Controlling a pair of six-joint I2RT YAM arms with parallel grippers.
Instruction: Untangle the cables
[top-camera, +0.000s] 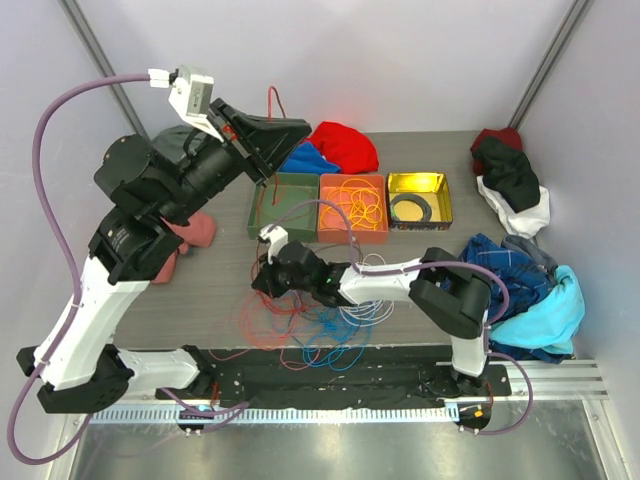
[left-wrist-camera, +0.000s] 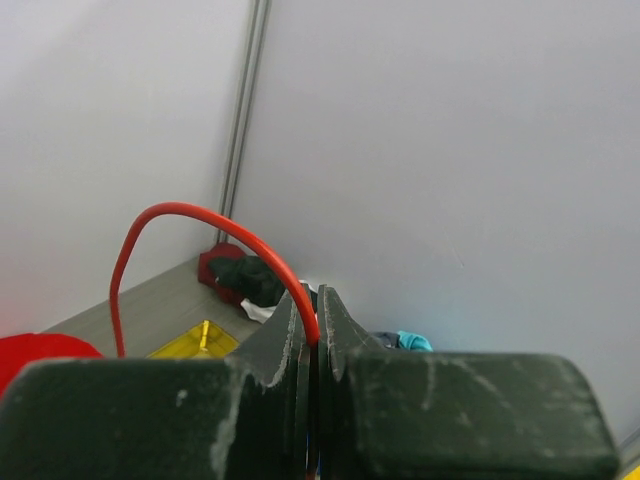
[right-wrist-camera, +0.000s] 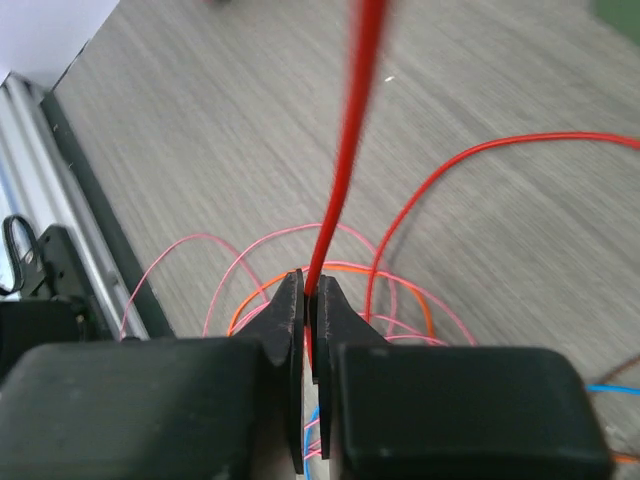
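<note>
Pinching a red cable (right-wrist-camera: 345, 130) is what both of my hands are doing. My right gripper (right-wrist-camera: 308, 290) has its jaws pressed together on the strand low over the table, and from there the strand runs up, straight and taut. My left gripper (left-wrist-camera: 315, 312) is lifted high toward the back wall, jaws shut on a red cable that arcs out of them and drops away. I judge it is the same cable, stretched between my two hands.

Right below my right hand lies the tangle of cables (top-camera: 300, 325): pink, red, orange, blue and pale loops crossing one another at the near side of the table. I judge this as the middle of the job, with one strand being drawn out while most of the heap is not yet sorted.

The next move calls for keeping the red line tight and working it out of the other loops without dragging them along. If they lift with it, I should ease off.

The metal rail (top-camera: 520, 378) at the table's near edge runs just beside the heap, so there is little room that way. Beyond the heap stand a green tray (top-camera: 285, 178), an orange tray (top-camera: 352, 179) holding coiled orange cable, and a yellow tray (top-camera: 418, 177). A pile of clothes (top-camera: 530, 290) crowds the right. Bare table shows left of the heap, and between it and the trays.
</note>
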